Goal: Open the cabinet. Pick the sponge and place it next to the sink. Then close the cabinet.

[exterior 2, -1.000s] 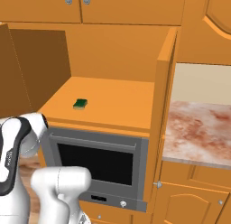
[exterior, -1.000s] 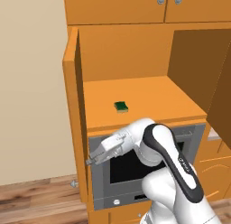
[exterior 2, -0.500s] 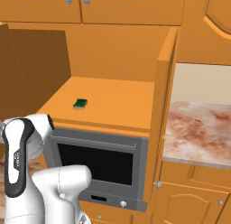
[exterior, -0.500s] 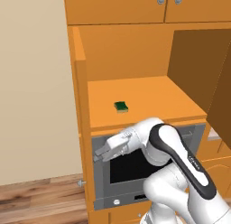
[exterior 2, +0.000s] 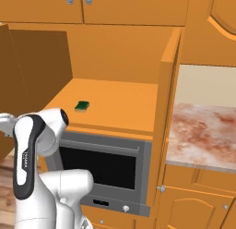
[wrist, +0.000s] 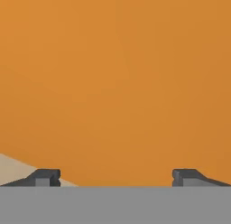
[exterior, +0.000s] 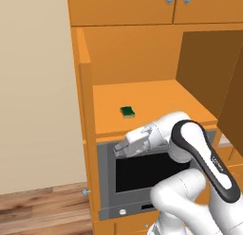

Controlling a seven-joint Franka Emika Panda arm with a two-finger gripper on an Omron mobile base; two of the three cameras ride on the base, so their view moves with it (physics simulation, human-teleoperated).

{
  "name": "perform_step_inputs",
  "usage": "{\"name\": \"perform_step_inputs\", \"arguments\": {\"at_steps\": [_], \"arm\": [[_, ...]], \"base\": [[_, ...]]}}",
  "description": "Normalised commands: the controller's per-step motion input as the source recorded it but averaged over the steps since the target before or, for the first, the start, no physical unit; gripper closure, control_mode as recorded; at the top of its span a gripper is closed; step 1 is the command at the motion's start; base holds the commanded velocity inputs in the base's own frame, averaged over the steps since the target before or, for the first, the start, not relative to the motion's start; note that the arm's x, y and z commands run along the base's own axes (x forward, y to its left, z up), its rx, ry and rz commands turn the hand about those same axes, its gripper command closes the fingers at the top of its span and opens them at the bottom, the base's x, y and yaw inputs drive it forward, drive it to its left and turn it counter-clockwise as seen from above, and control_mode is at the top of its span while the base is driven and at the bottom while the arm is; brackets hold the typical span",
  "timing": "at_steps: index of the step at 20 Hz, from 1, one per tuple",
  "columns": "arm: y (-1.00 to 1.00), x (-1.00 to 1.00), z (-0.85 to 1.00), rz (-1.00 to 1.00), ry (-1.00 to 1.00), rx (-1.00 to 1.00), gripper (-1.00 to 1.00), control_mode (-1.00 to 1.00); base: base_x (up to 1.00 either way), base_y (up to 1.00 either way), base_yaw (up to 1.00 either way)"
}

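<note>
We note the cabinet (exterior: 142, 49) matt orange wood; oven (exterior 2: 108, 165) smooth grey metal; counter (exterior 2: 203, 135) mottled, polished stone.

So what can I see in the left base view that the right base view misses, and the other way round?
The left base view has the beige wall and wooden floor beside the large orange wooden cabinet, plus the open gripper before the oven. The right base view has the mottled pinkish stone counter. Both show the cabinet, its doors open, the tiny green sponge on its shelf, and the grey oven beneath.
</note>
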Motion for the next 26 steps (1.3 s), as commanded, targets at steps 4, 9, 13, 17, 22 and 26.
{"name": "perform_step_inputs", "arguments": {"at_steps": [4,9,13,17,22,26], "arm": [[-0.43,0.00,0.00,-0.21,0.00,-0.05,-1.00,-1.00],[-0.42,0.00,0.00,-0.23,-0.01,-0.10,-1.00,-1.00],[-0.43,0.00,0.00,-0.27,0.00,-0.16,-1.00,-1.00],[-0.50,0.00,0.00,-0.32,0.00,-0.20,-1.00,-1.00],[-0.49,0.00,0.00,-0.34,0.00,-0.22,-1.00,-1.00],[-0.41,0.00,0.00,-0.33,0.00,-0.20,-1.00,-1.00]], "base": [[0.00,0.00,0.00],[0.00,0.00,0.00],[0.00,0.00,0.00],[0.00,0.00,0.00],[0.00,0.00,0.00],[0.00,0.00,0.00]]}}
